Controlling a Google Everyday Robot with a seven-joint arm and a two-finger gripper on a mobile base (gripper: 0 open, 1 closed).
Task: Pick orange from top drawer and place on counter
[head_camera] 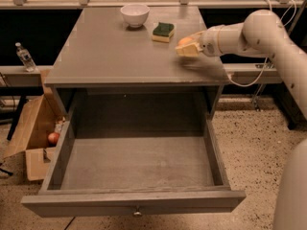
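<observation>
The orange (184, 41) is held between the pale fingers of my gripper (186, 47), just above the right part of the grey counter (115, 51). The gripper reaches in from the right on a white arm and is shut on the orange. The top drawer (136, 162) stands pulled fully out below the counter, its grey inside bare, with a small round knob (137, 212) on its front panel.
A white bowl (135, 14) and a green-and-yellow sponge (163, 31) sit at the back of the counter. A cardboard box (33, 133) with a reddish round fruit (53, 138) lies on the floor at left. A water bottle (24, 56) stands on a left shelf.
</observation>
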